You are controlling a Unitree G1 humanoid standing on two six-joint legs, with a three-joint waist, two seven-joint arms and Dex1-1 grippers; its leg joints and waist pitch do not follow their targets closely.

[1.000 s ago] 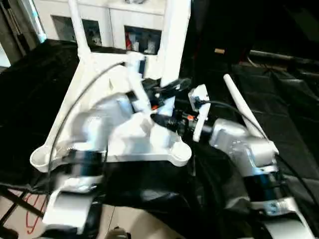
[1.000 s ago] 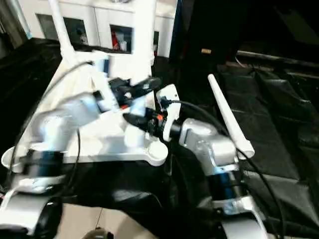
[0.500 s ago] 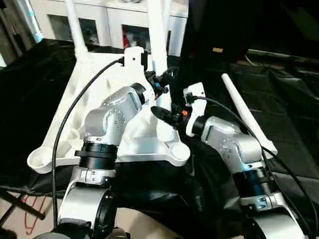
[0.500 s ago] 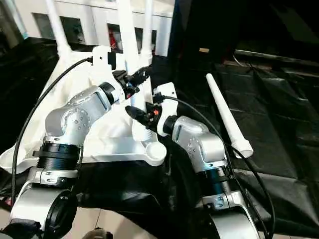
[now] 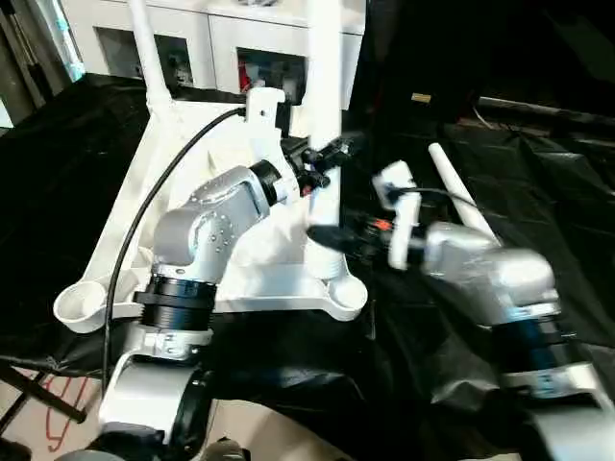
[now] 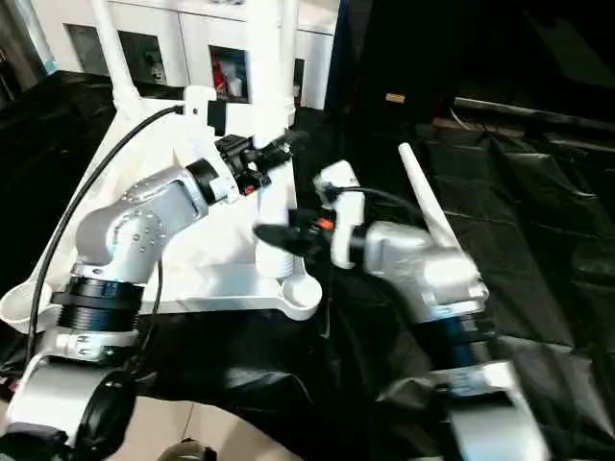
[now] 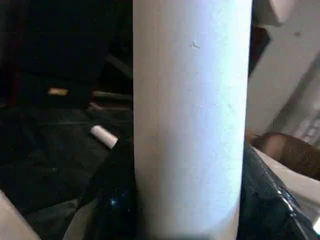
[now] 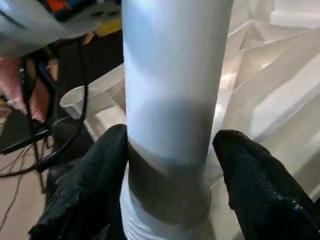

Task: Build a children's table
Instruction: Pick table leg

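I see the leg (image 5: 324, 115) upright at its corner socket — left claw (image 5: 325, 158) clamped on it; right claw (image 8: 170, 200) straddling its base, fingers apart.

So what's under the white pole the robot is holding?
The leg is held at the corner socket of the upside-down tabletop. Its bottom end is still in view.

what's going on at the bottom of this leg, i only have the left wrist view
observer: the upright leg has its threaded end down at the near right corner of the upturned table top; not seated yet
operator: is the right gripper on it
observer: the right gripper is at it low down, just above the thread, below the left gripper
operator: other legs in yet
observer: a far-left leg and a far-right leg stand upright at the far corners
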